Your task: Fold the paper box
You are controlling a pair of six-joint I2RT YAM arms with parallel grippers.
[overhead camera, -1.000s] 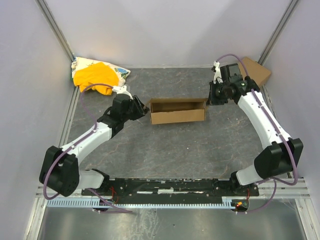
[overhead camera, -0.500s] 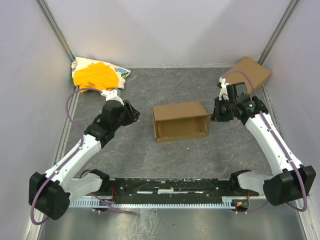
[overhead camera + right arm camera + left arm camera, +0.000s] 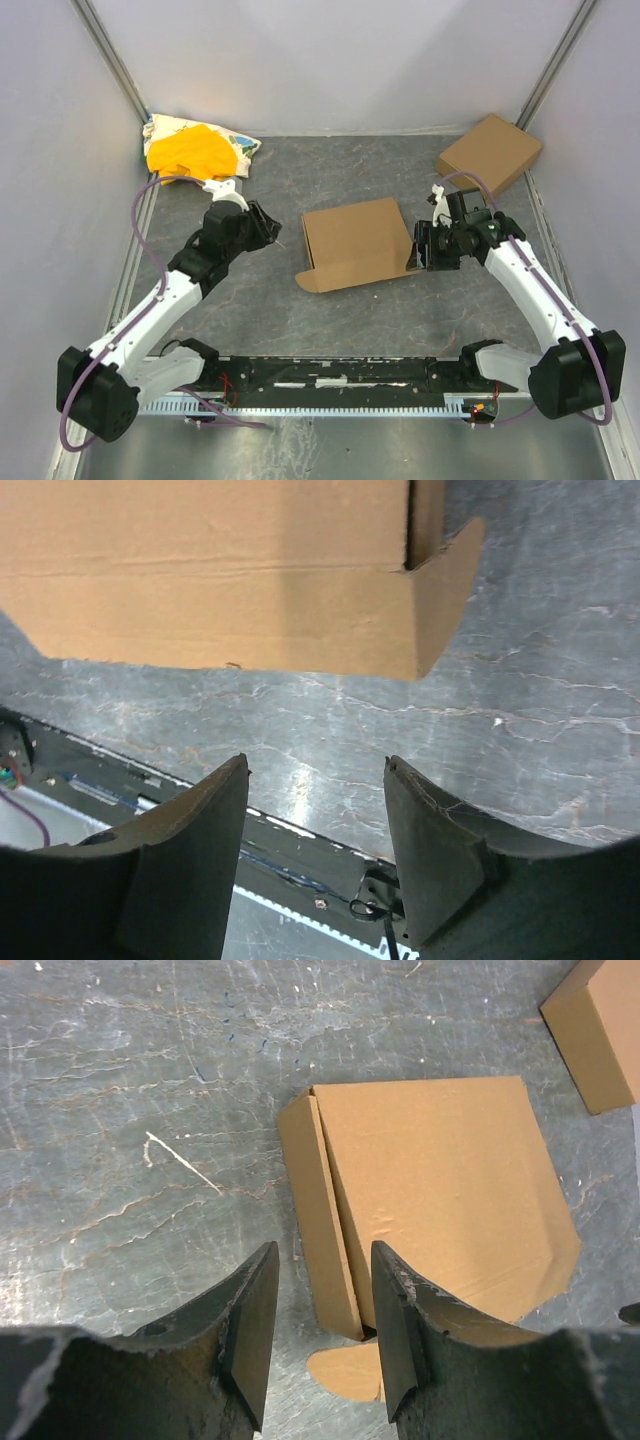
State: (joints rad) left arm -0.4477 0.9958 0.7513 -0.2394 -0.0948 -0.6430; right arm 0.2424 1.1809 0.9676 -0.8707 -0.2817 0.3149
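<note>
The paper box [image 3: 355, 243] lies mid-table with a broad brown panel facing up, a narrow side wall along its left edge and a rounded flap [image 3: 306, 282] sticking out at its near left corner. My left gripper [image 3: 272, 230] hovers open just left of it, touching nothing. In the left wrist view the box [image 3: 440, 1190] sits beyond the open gripper [image 3: 322, 1252], with its side wall in line with the gap. My right gripper [image 3: 418, 252] is open at the box's right end. In the right wrist view the box [image 3: 220, 570] lies clear of the gripper [image 3: 315, 763].
A second closed brown box [image 3: 490, 152] lies at the far right corner and also shows in the left wrist view [image 3: 600, 1030]. A yellow-and-white cloth bundle [image 3: 195, 152] sits at the far left. Grey walls enclose the table, and the arms' base rail [image 3: 340, 375] runs along the near edge.
The box has tipped over from standing open-side-up to lying with a broad panel on top. My right gripper opened and came nearer. The left arm drew back left.
</note>
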